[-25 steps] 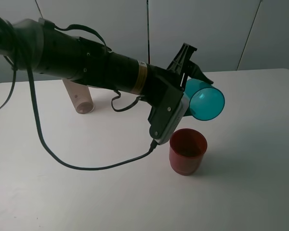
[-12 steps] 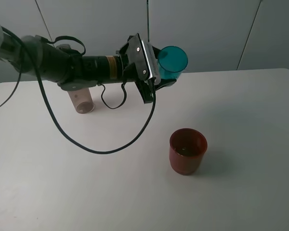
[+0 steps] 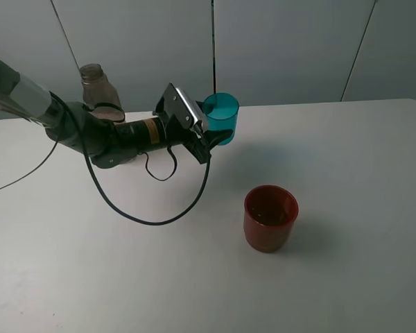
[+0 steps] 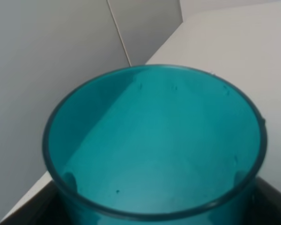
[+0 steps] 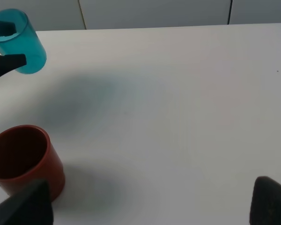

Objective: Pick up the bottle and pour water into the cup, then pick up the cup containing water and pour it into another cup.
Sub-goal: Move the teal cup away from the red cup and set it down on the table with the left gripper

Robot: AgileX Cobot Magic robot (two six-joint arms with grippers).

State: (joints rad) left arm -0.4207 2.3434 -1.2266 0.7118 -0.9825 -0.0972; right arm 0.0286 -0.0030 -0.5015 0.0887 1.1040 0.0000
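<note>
My left gripper (image 3: 218, 133) is shut on the teal cup (image 3: 220, 116) and holds it upright near the table's back edge, left of and behind the red cup (image 3: 270, 216). The teal cup fills the left wrist view (image 4: 154, 150); dark fingers (image 4: 30, 213) show at its sides. I cannot tell whether it rests on the table. The red cup stands alone mid-table and also shows in the right wrist view (image 5: 23, 157), with the teal cup (image 5: 19, 42) beyond it. The grey-brown bottle (image 3: 97, 89) stands upright behind the left arm. My right gripper (image 5: 147, 206) is open, its fingertips wide apart, away from both cups.
The left arm (image 3: 111, 135) and its black cable (image 3: 149, 220) lie across the table's left half. The white table (image 3: 360, 173) ends at a grey panelled wall (image 3: 298, 41) behind. The right arm is outside the exterior view.
The left arm has drawn back to the left and down. The teal cup went from tilted over the red cup to upright near the back edge. The bottle now shows upright.
</note>
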